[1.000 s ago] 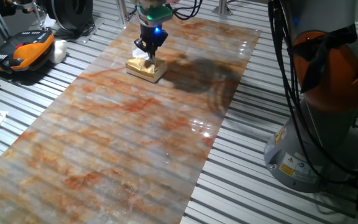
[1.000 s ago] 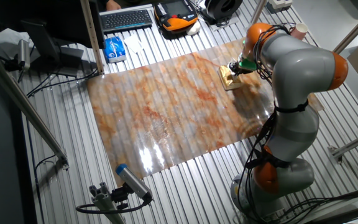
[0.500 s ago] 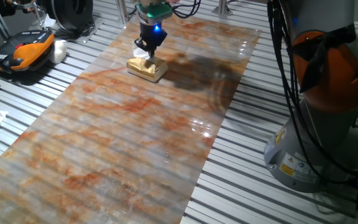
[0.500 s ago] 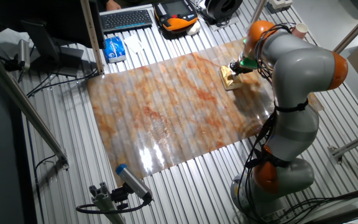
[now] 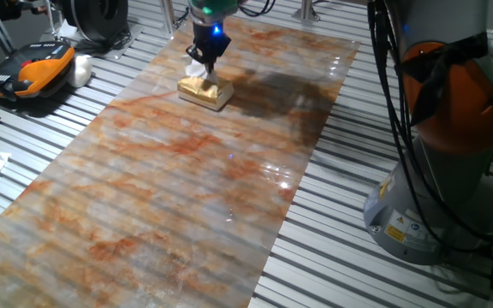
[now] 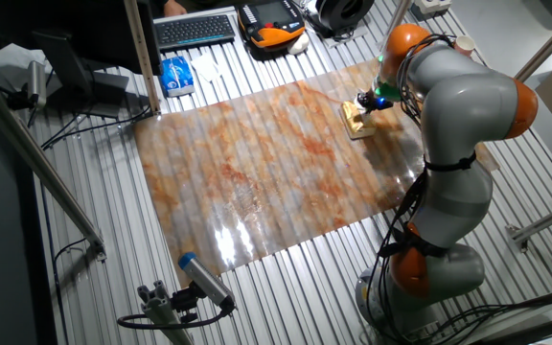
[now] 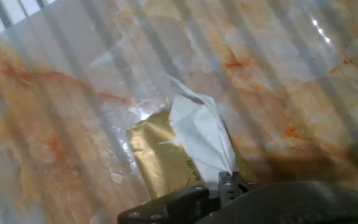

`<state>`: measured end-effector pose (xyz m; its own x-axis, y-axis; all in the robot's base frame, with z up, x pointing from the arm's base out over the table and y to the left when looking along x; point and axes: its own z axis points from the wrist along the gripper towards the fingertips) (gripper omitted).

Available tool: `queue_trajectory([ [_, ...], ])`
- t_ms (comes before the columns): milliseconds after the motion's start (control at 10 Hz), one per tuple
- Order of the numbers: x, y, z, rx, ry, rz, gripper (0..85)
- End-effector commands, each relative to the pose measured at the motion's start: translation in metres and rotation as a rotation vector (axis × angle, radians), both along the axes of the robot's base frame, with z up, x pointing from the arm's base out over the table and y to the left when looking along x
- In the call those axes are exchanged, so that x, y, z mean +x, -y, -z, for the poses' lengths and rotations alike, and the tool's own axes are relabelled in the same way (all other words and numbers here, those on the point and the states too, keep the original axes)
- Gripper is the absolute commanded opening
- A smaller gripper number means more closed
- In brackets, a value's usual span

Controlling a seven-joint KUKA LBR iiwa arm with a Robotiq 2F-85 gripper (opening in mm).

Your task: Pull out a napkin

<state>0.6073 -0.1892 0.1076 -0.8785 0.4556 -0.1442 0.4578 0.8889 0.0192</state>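
A small shiny gold box (image 5: pixel 205 91) lies on the marble-patterned mat near its far end. A white napkin (image 5: pixel 197 68) rises out of the box's top into my gripper (image 5: pixel 204 62), which hangs just above the box and is shut on the napkin's upper end. In the hand view the crumpled napkin (image 7: pixel 201 134) stretches from the gold box (image 7: pixel 160 155) up to my fingertips (image 7: pixel 224 182) at the bottom edge. The other fixed view shows my gripper (image 6: pixel 364 101) over the box (image 6: pixel 356 122), with a little of the white napkin showing between them.
The marble mat (image 5: pixel 187 188) lies on a slatted metal table. An orange and black device (image 5: pixel 32 68) sits at the left. A keyboard (image 6: pixel 195 29) and a blue packet (image 6: pixel 175 75) lie beyond the mat. The arm's base (image 5: pixel 439 171) stands at the right.
My gripper has shut on the white napkin at the top of the gold box. The box has shifted slightly.
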Motion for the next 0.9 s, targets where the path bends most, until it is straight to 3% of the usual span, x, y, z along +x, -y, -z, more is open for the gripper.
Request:
queue_trajectory([
  [0,-0.0002,0.0,0.0,-0.001,0.001,0.0,0.0],
  [800,-0.0052,-0.003,-0.027,0.022,-0.007,-0.015,0.0],
])
